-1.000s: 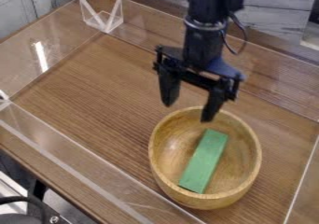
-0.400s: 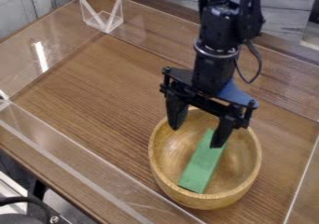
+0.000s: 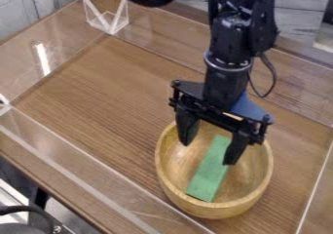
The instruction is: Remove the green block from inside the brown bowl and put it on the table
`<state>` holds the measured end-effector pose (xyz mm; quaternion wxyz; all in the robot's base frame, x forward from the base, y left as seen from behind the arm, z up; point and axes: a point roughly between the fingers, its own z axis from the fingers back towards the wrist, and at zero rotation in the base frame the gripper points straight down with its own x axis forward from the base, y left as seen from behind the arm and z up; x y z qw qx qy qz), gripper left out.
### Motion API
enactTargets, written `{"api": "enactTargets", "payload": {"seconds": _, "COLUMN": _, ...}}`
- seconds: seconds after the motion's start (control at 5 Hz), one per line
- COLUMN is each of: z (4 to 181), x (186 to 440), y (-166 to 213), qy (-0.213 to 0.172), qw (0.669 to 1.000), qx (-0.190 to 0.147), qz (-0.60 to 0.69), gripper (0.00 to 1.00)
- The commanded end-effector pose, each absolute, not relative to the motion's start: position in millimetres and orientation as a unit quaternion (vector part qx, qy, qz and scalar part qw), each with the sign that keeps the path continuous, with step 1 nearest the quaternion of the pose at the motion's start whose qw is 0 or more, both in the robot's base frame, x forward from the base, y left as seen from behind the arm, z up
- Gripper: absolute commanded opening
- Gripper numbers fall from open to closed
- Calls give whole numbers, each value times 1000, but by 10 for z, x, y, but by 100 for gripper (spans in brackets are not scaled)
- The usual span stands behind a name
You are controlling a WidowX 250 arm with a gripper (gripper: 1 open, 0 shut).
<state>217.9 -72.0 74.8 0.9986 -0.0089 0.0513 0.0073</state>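
Nothing is being held yet.
The flat green block (image 3: 212, 169) is lying in the light wooden bowl (image 3: 169, 165), straddled by fingers (image 3: 188, 133) spread apart.

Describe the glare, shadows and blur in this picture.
Camera view: pale glare streaks the clear plastic walls at left; the open gripper throws a soft shadow into the bowl beside the green block; the whole picture is slightly soft.

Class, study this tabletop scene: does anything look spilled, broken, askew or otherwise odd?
Nothing stands out. The green block lies flat inside the brown bowl, which sits upright and intact on the table. The gripper hangs over the bowl with its fingers spread to either side of the block. Nothing is spilled or damaged.
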Motion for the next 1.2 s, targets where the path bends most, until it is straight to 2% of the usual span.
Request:
{"api": "enactTargets", "payload": {"seconds": 0.0, "z": 955, "x": 2218, "y": -778, "qy": -2, "qw": 999, "qx": -32, "qz": -3, "gripper": 100}}
{"api": "enactTargets", "payload": {"seconds": 1.0, "z": 782, "x": 2215, "y": -830, "qy": -7, "qw": 998, "qx": -58, "qz": -19, "gripper": 100}}
